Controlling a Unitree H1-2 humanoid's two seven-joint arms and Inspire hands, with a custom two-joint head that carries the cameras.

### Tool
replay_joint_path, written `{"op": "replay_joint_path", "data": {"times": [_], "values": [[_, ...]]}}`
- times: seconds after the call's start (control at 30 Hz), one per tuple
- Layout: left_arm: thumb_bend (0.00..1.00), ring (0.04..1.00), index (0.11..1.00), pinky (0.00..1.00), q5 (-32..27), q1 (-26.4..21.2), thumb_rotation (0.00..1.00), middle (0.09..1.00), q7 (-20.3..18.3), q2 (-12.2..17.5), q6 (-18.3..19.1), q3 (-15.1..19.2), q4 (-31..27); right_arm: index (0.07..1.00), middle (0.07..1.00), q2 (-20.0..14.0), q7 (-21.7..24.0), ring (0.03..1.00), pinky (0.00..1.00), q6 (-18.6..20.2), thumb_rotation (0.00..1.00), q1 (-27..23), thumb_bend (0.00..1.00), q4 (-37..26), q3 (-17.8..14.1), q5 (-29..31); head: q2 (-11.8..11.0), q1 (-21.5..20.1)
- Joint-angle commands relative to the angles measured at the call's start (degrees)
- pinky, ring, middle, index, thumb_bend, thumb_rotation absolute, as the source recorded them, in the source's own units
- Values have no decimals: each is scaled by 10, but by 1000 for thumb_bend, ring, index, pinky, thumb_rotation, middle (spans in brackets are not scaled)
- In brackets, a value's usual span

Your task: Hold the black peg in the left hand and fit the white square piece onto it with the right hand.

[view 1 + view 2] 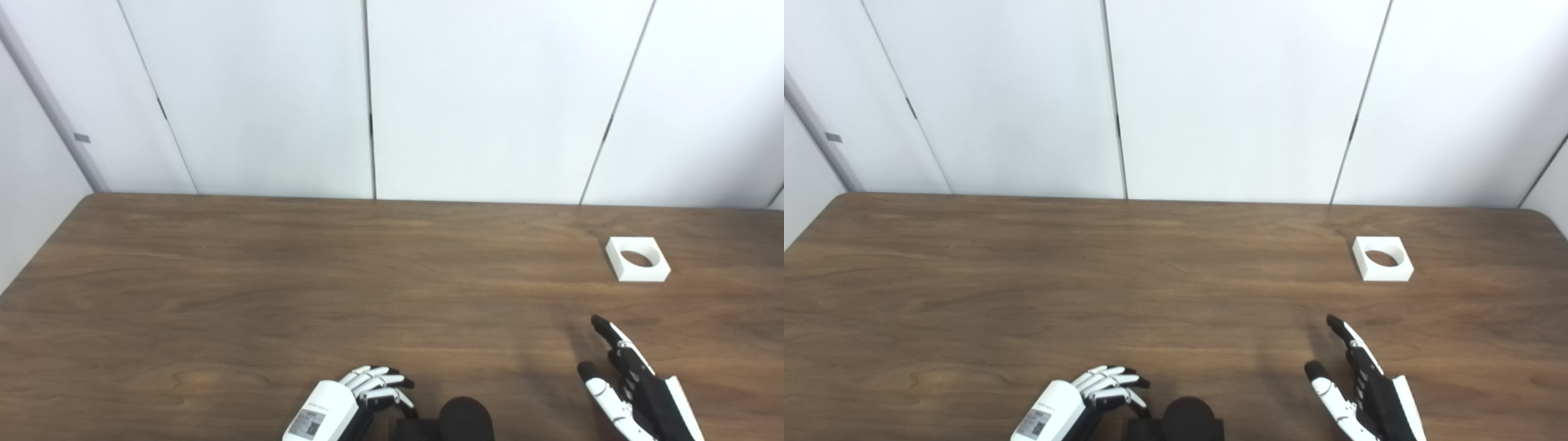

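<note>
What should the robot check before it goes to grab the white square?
1. Square lying flat on the table, hole up: ok.
2. Right robot hand open and holding nothing: ok.
3. Path from the right robot hand to the square free of other things: ok.
4. Right robot hand touching the square: not ok, it is apart from it, nearer the robot.
5. Peg beside the left robot hand: ok.
6. Left robot hand gripping the peg: cannot tell, the bottom edge cuts it off.
</note>
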Motion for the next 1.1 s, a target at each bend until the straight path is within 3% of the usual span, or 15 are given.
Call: {"op": "replay_joint_path", "data": {"times": [0.0, 0.07, 0.27, 0.37, 0.53, 0.63, 0.67, 0.83, 1.07], "values": [[517, 828, 487, 828, 42, 16, 48, 775, -7, 4, 21, -3, 39, 898, 941, 13, -1, 997, 1000, -10, 600, -10, 441, -22, -2, 0, 0, -1], [518, 816, 487, 817, 65, 14, 48, 765, 5, 6, 18, -3, 42, 895, 940, 15, 0, 994, 1000, -6, 600, -10, 438, -24, -4, 11, -1, -3], [520, 804, 486, 821, 107, 10, 48, 754, 17, 12, 22, -1, 41, 879, 937, 17, 5, 1000, 1000, 60, 568, -13, 445, -68, -10, 63, -1, -16], [520, 799, 487, 814, 121, 11, 49, 753, 12, 12, 34, 4, 38, 874, 940, 2, 5, 1000, 1000, 95, 489, -22, 410, -99, -15, 57, -1, -23], [520, 803, 487, 811, 133, 12, 50, 762, -3, 10, 50, 10, 33, 853, 916, -21, 8, 946, 936, 155, 294, -59, 459, -135, -50, 81, -3, -33], [519, 798, 487, 797, 136, 13, 49, 758, 0, 8, 54, 13, 36, 819, 899, -67, 19, 952, 967, 183, 235, -91, 514, -148, -53, 21, -4, -42], [519, 796, 487, 792, 134, 13, 49, 758, 2, 8, 54, 14, 38, 798, 905, -93, 28, 962, 987, 190, 202, -104, 599, -148, -52, -1, -4, -48], [519, 797, 487, 784, 123, 10, 48, 759, 2, 9, 51, 21, 44, 816, 927, -173, 62, 959, 974, 216, 167, -155, 740, -129, -34, -82, -4, -65], [518, 794, 488, 774, 106, 6, 48, 761, -4, 21, 46, 36, 42, 835, 933, -221, 75, 977, 920, 212, 85, -215, 882, -46, 1, -201, 7, -109]]}}
